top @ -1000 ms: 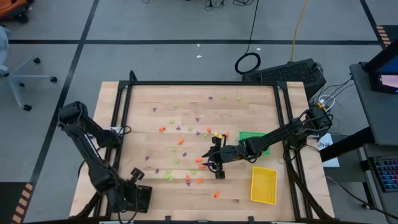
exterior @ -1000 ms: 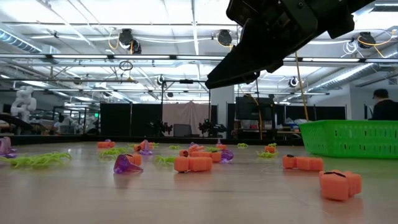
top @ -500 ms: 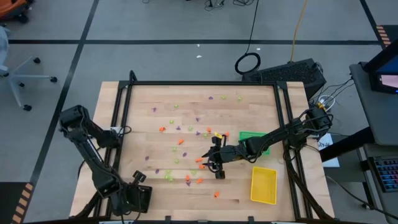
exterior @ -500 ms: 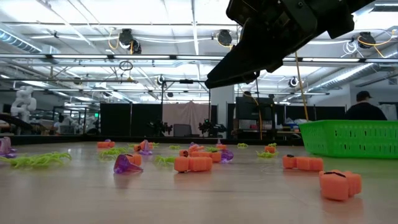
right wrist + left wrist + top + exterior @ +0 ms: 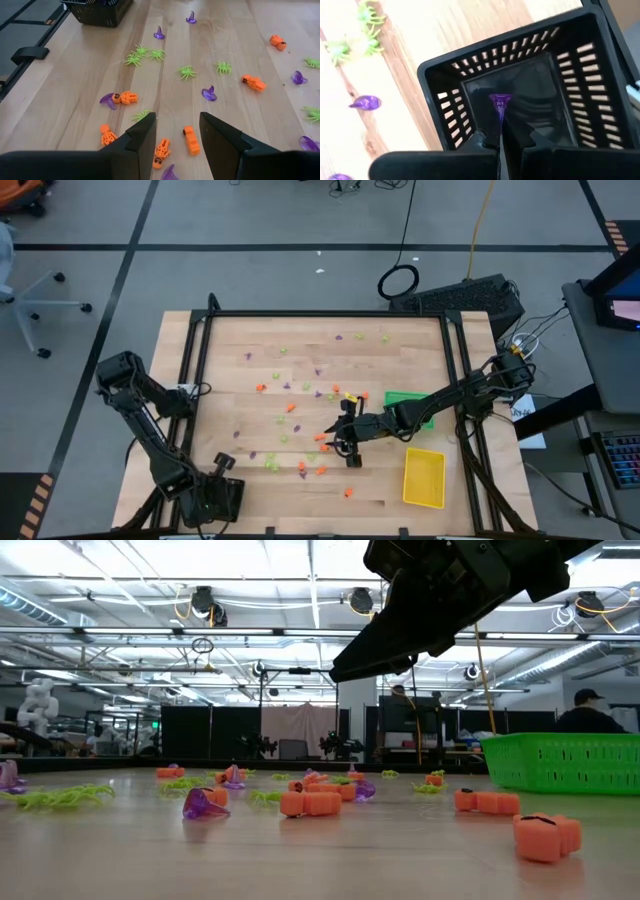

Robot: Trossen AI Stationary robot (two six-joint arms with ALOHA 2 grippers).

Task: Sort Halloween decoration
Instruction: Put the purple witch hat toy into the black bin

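At the near left corner of the wooden table (image 5: 230, 340), the left gripper (image 5: 501, 142) hangs over a black basket (image 5: 445, 107) with slotted plastic walls. Its fingers are pressed together on a small purple witch hat (image 5: 499, 102), held by the thin point with the brim hanging down inside the basket. The step in hand appears to be depositing a purple piece: the next move calls for parting the fingers so the hat drops to the smooth black floor, then lifting clear of the rim.

Across the middle of the table the remaining Halloween decoration (image 5: 300, 420) lies scattered on the bare wood: translucent purple hats (image 5: 209, 93), spindly lime-green spiders (image 5: 186, 72) and blocky orange skeleton figures (image 5: 191, 140). All are tiny moulded plastic pieces, light and likely to skid if nudged.

Right of centre, the right gripper (image 5: 177, 132) hovers low above this scatter with its fingers apart and nothing between them. Two orange skeleton figures lie on the table just ahead of it, between the finger lines. Judged from this pose, it is lined up for an orange pick, which calls for a straight descent and a gentle closing.

Farther right stand a green mesh basket (image 5: 418, 399) and, nearer, a yellow tray (image 5: 424, 477), both rectangular. Most pieces are not yet sorted.
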